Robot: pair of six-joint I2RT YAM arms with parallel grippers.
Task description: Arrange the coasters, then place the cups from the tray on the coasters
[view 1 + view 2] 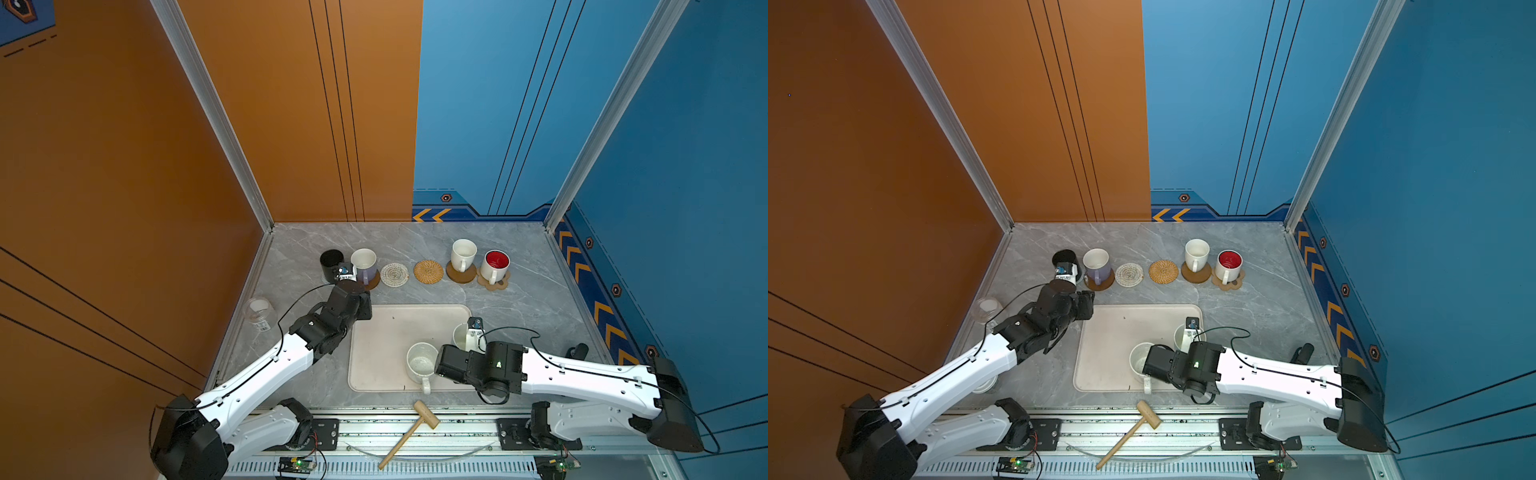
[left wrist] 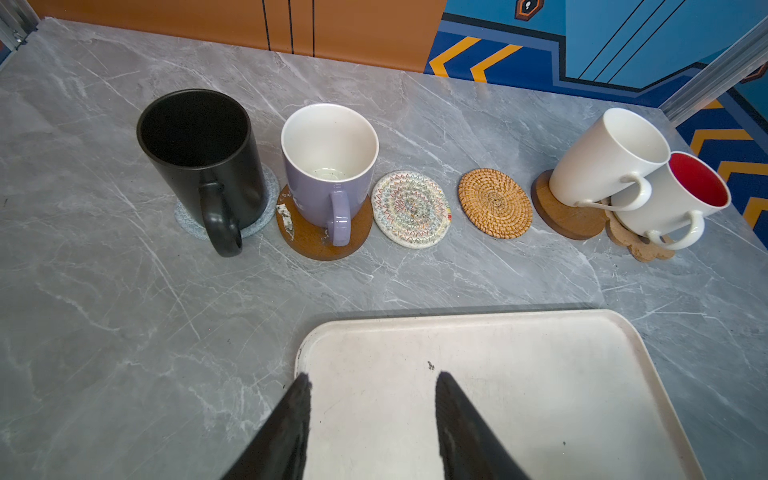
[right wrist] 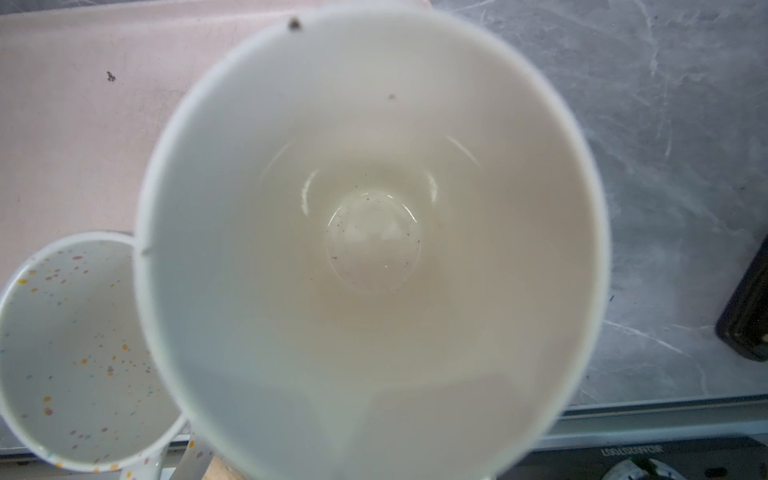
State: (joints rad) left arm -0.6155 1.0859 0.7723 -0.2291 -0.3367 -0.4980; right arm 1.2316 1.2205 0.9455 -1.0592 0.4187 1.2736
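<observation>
Pinched narrow on the pale bluish ceramic mug (image 3: 374, 232) at the right edge of the cream rectangular tray (image 1: 382, 328), the right claw (image 1: 470, 338) should lift upright, clearing the speckled white mug (image 1: 422, 362), while the left claw (image 2: 374, 399) hangs half-open, empty.

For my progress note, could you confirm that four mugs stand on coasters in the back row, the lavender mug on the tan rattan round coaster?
Not quite: the left wrist view shows the lavender mug on a brown disc coaster; the tan rattan round coaster is bare. The rest is right.
</observation>
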